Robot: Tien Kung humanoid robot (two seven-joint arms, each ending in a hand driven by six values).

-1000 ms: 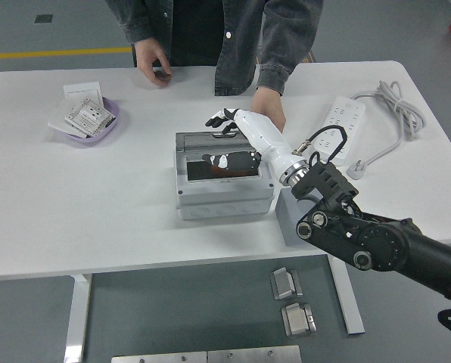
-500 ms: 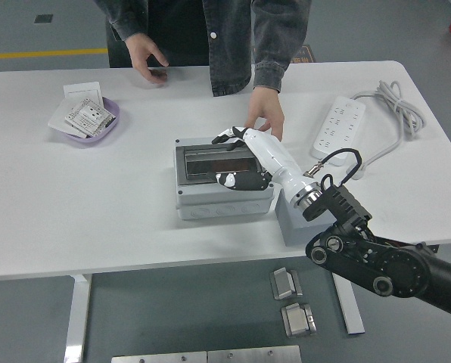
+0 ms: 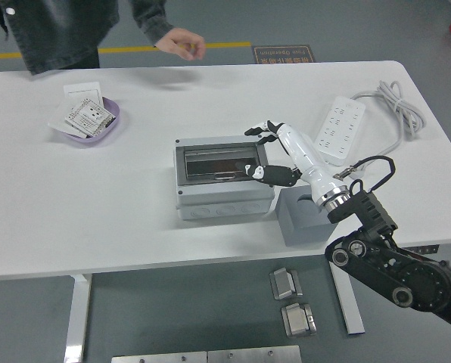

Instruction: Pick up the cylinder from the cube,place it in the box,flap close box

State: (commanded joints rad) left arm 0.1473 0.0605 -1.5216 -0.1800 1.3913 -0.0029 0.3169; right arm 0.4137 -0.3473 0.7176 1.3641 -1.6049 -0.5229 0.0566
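Judged the main risk a rebound of the smoked lid (image 3: 219, 162) on the grey box (image 3: 224, 179), if not latched; a trailing thumb might also catch its edge and lift it again; cylinder not visible, presumably inside the box; grey cube (image 3: 305, 219) bare, just right of the box on the counter (image 3: 119, 212). Right hand (image 3: 275, 151) hung spread and empty over the box's right end. Against the earlier frames: lid gone from raised to flat, hand drawn back rightward, person's hand (image 3: 181, 41) withdrawn from the box to the far edge.
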